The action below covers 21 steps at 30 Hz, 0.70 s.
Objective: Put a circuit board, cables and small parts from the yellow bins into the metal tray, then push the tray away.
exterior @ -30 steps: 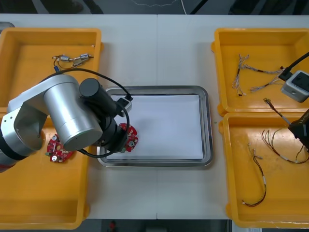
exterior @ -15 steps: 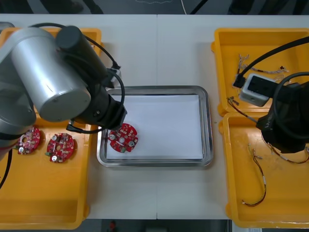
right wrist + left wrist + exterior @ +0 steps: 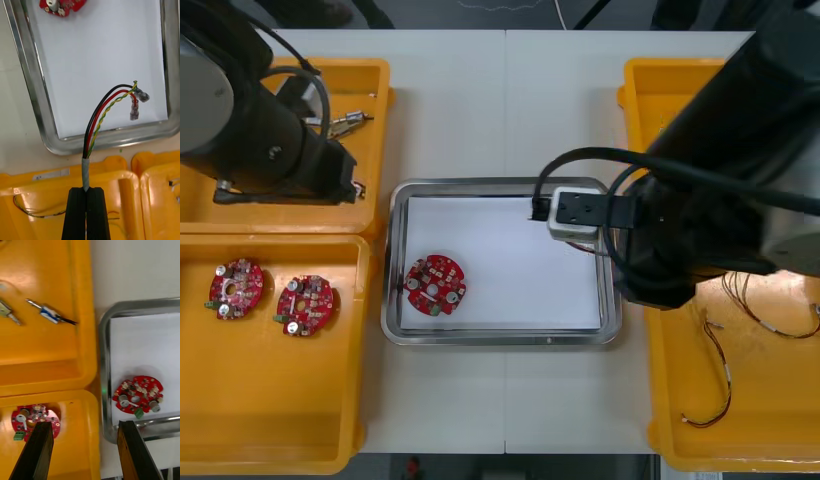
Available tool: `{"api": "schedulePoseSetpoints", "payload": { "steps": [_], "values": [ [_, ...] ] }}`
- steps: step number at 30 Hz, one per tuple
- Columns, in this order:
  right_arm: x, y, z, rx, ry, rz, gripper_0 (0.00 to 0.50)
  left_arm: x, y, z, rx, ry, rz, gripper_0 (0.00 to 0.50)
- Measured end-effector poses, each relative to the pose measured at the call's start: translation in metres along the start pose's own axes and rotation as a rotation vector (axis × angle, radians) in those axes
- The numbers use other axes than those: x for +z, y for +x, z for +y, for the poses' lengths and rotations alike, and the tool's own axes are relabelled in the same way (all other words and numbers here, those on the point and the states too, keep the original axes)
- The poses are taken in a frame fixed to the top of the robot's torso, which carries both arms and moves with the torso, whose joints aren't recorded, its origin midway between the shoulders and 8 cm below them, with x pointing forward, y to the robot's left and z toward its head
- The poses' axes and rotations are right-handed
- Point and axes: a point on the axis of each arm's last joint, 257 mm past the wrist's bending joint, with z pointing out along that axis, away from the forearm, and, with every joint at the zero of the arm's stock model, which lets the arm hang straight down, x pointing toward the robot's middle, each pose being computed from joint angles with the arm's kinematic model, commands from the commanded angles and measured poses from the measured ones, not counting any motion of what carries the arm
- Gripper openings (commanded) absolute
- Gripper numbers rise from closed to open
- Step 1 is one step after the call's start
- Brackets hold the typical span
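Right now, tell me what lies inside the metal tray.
One red circuit board lies on the metal tray's white floor, near its left end. The right gripper, shut on a cable, holds it over the right end, hiding some floor.

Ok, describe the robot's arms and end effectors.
The left arm and right arm are bulky round segments, black and silver-grey. A pale grey box trailing black cables sits by the right wrist. The left end effector and right end effector each have two flat black fingers.
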Motion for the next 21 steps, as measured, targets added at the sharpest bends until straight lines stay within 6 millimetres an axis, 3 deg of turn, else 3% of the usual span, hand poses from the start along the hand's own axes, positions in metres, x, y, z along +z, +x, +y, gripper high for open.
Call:
{"api": "schedulePoseSetpoints", "payload": {
  "steps": [9,12,21],
  "values": [
    [0.030,-0.057,0.000,-0.157,0.020,-0.027,0.000,0.014,-0.048,0.064,-0.227,-0.039,-0.042,0.500],
    [0.044,-0.064,-0.003,-0.254,0.034,-0.018,0.000,0.020,-0.063,0.082,-0.284,-0.058,-0.061,0.500],
    [0.090,-0.070,-0.002,-0.250,0.034,0.010,0.000,0.038,-0.109,0.120,-0.433,-0.058,-0.138,0.500]
  ]
}}
